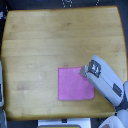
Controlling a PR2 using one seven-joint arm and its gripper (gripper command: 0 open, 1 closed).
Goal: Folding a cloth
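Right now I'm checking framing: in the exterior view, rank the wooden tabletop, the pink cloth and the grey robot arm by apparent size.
1. Wooden tabletop, largest by far.
2 and 3. Flat pink-magenta fabric cloth and grey robot arm: similar spans; the arm may be nearer the camera and runs out of frame, so I won't rank them.

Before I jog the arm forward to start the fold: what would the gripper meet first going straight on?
Most likely the cloth: the gripper points toward the exterior view's upper left at its top right corner. Height above it is unclear.
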